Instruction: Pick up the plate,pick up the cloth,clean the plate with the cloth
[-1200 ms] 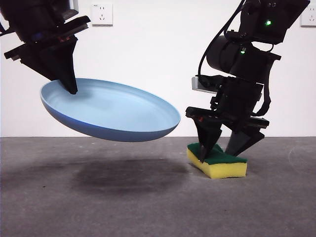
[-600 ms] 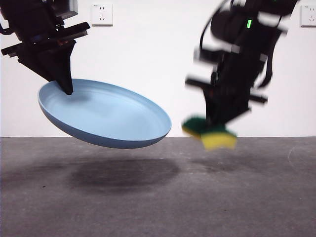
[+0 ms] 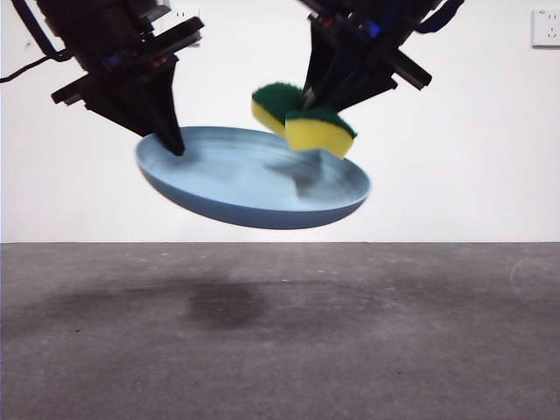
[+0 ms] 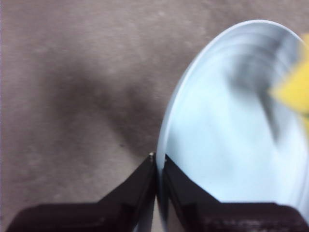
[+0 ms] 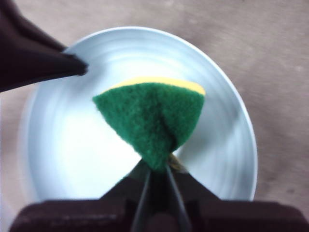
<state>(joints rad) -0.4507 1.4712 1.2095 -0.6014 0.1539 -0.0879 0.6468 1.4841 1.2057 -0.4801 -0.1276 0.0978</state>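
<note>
We are finding no brand, label or legible writing on any object; the only wall fittings in sight are two white wall sockets, one at the 2 o'clock corner of the front view and one partly hidden behind the left gripper, and they carry no text we can make out.

We are seeing the left gripper (image 3: 175,144) coming down from 11 o'clock in the front view, its two black jaws pressed together on the rim of the plate (image 3: 254,179). The left wrist view is showing this pinch plainly: the jaws are nearly touching, with only the thin light-blue edge of the plate (image 4: 227,140) between them.

The plate is hanging in the air well above the grey table (image 3: 280,350), tilted so that its inner face is turning toward the front camera, and it is casting a soft shadow on the table below.

We are seeing the right gripper (image 3: 308,103) entering from 1 o'clock in the front view, its jaws clamped tight on the cloth (image 3: 302,118), squeezing the sponge so that it folds into two lobes. In the right wrist view the cloth (image 5: 152,118) is showing its dark green face, with a thin yellow edge behind.

The cloth is sitting just above the plate's inner face, near the plate's 2 o'clock rim; we cannot tell whether the two are touching.
</note>
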